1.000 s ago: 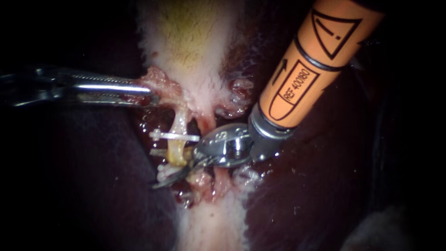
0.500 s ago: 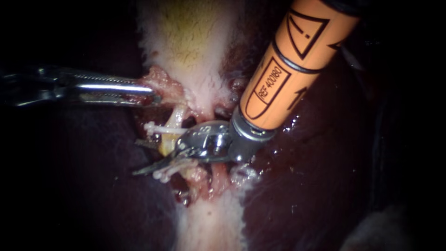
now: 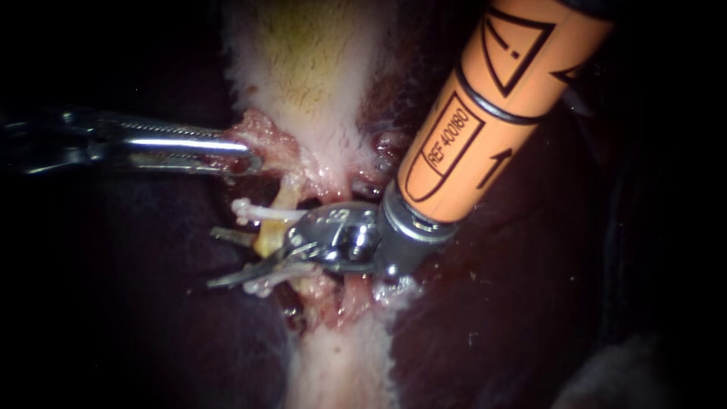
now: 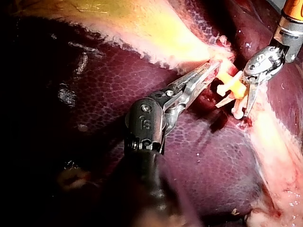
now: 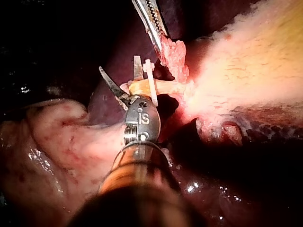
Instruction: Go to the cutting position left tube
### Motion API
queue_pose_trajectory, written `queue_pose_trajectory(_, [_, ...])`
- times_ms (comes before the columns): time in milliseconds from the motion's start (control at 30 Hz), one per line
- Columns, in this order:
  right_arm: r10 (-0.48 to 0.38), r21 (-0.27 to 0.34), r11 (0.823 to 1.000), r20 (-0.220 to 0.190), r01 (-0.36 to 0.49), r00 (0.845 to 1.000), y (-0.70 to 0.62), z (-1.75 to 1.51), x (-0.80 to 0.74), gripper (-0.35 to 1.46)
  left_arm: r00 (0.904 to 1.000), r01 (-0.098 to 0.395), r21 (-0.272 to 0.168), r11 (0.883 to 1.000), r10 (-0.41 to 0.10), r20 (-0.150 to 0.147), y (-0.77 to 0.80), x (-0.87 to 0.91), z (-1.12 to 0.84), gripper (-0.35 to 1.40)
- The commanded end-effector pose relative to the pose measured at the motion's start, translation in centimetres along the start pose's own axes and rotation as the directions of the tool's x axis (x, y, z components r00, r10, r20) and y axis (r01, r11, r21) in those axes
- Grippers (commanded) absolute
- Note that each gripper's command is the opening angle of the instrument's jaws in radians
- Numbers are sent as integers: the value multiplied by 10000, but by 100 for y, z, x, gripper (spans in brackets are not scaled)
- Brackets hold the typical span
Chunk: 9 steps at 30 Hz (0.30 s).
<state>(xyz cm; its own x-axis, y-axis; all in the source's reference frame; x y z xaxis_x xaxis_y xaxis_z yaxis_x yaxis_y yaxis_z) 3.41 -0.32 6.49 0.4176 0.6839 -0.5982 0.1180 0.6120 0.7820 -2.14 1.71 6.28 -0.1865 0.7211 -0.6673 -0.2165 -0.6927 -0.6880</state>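
- The right instrument (image 3: 218,257) comes in from the upper right of the endoscope view on an orange shaft, and its pincer is a pair of thin blades standing open at a moderate gap.
- The yellowish left tube (image 3: 267,239) lies in that gap near the base of the blades. One blade passes above it and the other below, pointing toward the left of the frame.
- I cannot tell whether either blade presses on the tube, and nothing is gripped.
- A white clip (image 3: 257,213) crosses the left tube just above the upper blade. A second white clip (image 3: 263,285) sits just beside the lower blade, so the blades are between the two clips.
- The right wrist view shows the same spread: two blade tips well apart ahead of the metal wrist, with the tube and one clip across their base.
- Below the metal wrist, right of the left tube, a redder strand (image 3: 354,291) runs downward.
- The left instrument (image 3: 256,160) enters from the left edge. Its long toothed pincer is closed on ragged pink tissue (image 3: 265,136) at the lower edge of the pale gallbladder (image 3: 310,68), above the clipped tube.
- Dark liver (image 3: 530,303) lies on both sides of the pale strip.
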Motion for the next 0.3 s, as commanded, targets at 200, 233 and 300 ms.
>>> queue_pose_trajectory(200, [-2,-1,10000,7,2,10000,2,-1,0,128,10000,-1,-10,10000,1,-2,0,0,0,-35])
queue_pose_trajectory(233, [-3,0,10000,7,3,10000,2,-1,0,128,10000,-1,-10,10000,1,-2,0,0,0,-35])
queue_pose_trajectory(300, [-4,0,10000,8,4,10000,2,-1,-1,128,10000,-2,-11,10000,2,-2,0,0,0,-35])
